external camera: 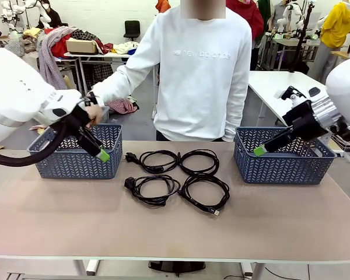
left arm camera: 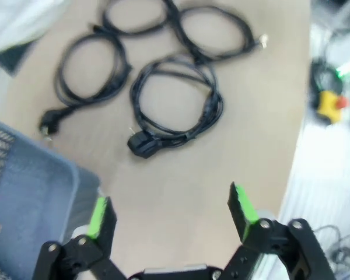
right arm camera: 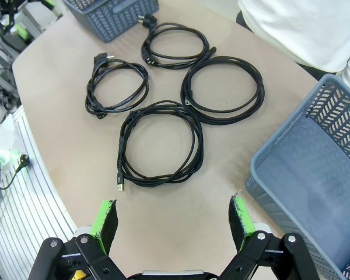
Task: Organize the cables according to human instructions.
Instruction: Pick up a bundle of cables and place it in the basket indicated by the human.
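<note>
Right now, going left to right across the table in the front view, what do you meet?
Left basket → four coiled cables → right basket.

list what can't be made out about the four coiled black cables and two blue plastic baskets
person's hand: front view, left gripper partly covers it; gesture unclear.
left blue plastic basket, floor: front view, hidden by its own wall.
coiled black cables, plug types: left wrist view, blurred.
right blue plastic basket: right wrist view, cut off by the edge.
</note>
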Controlling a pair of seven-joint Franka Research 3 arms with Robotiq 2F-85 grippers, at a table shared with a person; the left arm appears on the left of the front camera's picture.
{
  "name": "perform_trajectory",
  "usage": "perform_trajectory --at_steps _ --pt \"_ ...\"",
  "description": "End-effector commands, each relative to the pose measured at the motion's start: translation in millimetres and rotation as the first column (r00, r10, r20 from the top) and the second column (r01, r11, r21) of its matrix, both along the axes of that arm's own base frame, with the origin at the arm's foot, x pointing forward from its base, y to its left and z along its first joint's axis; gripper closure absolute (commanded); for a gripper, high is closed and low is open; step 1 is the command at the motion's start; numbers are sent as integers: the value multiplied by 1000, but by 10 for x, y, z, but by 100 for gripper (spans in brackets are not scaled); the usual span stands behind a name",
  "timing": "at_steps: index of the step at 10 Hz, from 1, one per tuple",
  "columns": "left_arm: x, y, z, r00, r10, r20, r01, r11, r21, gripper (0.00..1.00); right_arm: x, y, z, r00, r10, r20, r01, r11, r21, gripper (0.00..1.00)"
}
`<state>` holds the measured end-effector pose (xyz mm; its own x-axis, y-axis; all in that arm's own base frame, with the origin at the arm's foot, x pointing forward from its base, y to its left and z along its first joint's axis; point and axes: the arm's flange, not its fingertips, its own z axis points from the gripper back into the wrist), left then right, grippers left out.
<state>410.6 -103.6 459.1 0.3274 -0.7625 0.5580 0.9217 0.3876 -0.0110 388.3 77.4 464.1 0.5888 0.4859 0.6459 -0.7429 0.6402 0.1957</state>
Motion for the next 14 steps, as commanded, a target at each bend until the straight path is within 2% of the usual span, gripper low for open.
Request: perform_trajectory --at_steps 1,2,4,6,7,8,9,10,14 --pt "132 -216 8 968 -245 55 239 966 97 0 49 -10 -13 1000 21 17 -21 1000 22 0" --pt "146 -377 -24 939 -340 50 331 934 134 0 49 -10 -13 1000 21 17 -21 1000 22 0" --pt "165 -677 -158 857 -514 11 501 839 212 0 49 -10 -13 1000 21 17 -21 1000 22 0" --pt "166 -869 -277 796 -605 -4 581 763 282 0 49 -10 -13 1000 21 17 -21 1000 22 0" --pt "155 -921 -315 779 -627 -13 602 741 298 0 49 -10 -13 1000 21 17 -21 1000 22 0" --pt "153 -933 -331 800 -600 4 569 761 312 0 49 -10 -13 1000 21 17 -21 1000 22 0" --pt "153 -875 -296 839 -544 -11 521 798 304 0 49 -10 -13 1000 21 17 -21 1000 22 0" --pt "108 -1004 -367 795 -606 -18 585 759 285 0 49 -10 -13 1000 21 17 -21 1000 22 0" --pt "108 -1004 -367 795 -606 -18 585 759 285 0 49 -10 -13 1000 21 17 -21 1000 22 0"
